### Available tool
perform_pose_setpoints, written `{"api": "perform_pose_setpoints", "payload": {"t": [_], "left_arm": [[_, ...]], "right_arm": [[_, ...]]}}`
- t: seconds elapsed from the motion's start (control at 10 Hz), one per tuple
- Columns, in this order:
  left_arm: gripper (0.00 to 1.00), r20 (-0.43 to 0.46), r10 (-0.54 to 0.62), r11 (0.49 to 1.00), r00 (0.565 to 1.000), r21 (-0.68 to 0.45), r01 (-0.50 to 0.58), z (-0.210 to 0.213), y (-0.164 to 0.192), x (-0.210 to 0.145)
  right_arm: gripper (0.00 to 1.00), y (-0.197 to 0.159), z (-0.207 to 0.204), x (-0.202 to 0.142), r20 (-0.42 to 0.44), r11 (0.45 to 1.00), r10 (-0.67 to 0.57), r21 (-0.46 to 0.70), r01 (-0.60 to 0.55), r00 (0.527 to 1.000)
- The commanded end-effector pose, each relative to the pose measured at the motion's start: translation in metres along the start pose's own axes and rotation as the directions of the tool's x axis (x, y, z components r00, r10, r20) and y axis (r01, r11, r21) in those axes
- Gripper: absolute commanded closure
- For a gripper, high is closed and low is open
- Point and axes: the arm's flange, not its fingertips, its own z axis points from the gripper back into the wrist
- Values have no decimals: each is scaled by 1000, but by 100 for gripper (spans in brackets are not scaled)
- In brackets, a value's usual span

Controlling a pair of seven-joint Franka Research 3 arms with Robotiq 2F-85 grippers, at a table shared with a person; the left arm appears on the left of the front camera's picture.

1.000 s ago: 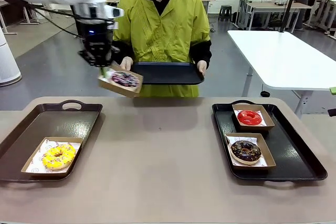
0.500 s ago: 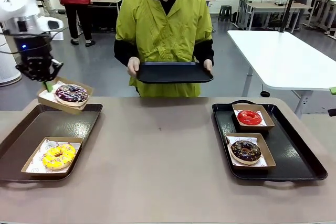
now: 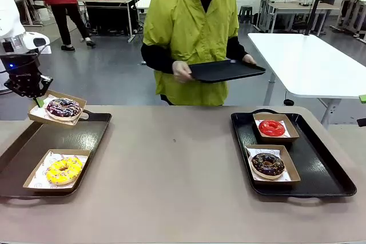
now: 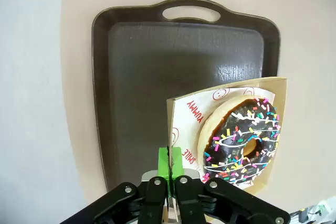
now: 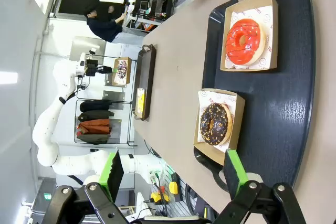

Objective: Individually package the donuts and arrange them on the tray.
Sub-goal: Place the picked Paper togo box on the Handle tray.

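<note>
My left gripper [image 3: 36, 100] is shut on the edge of a brown cardboard box [image 3: 52, 115] that holds the purple-dark speckled donut [image 3: 63, 107]. It hangs just above the far end of the left tray [image 3: 68, 141]. In the left wrist view the green pads [image 4: 164, 162] pinch the box wall, with the donut [image 4: 244, 136] to their right. The yellow donut [image 3: 63, 170] sits boxed on that tray. The red donut [image 3: 271, 128] and the chocolate donut [image 3: 267, 164] lie boxed on the right tray [image 3: 320, 164]. My right gripper [image 5: 174, 174] is open to the right of that tray [image 5: 289, 82].
Across the table a person in a yellow-green jacket holds a black tray [image 3: 226, 70] tilted, off to the right. A white table [image 3: 309, 61] stands behind at the right. Bare tabletop [image 3: 171, 164] lies between the two trays.
My left gripper has carried the boxed donut left and down, from in front of the person to the left tray's far end. The person has turned and swung the black tray rightward.
</note>
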Motion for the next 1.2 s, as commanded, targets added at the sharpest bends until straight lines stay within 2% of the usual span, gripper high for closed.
{"api": "perform_pose_setpoints", "payload": {"t": [0.0,0.7,0.9,1.1], "left_arm": [[99,7,0,1000,1000,-9,0,8,-2,-4],[99,9,-4,1000,1000,0,4,5,-2,-1],[99,-16,2,1000,1000,-10,-2,-19,5,27],[99,-15,6,1000,1000,-6,-6,-34,14,34]], "right_arm": [[0,2,0,-4,-10,1000,8,-4,-8,1000],[0,2,0,-4,-10,1000,8,-4,-8,1000],[0,2,0,-4,-10,1000,8,-4,-8,1000],[0,2,0,-4,-10,1000,8,-4,-8,1000]]}}
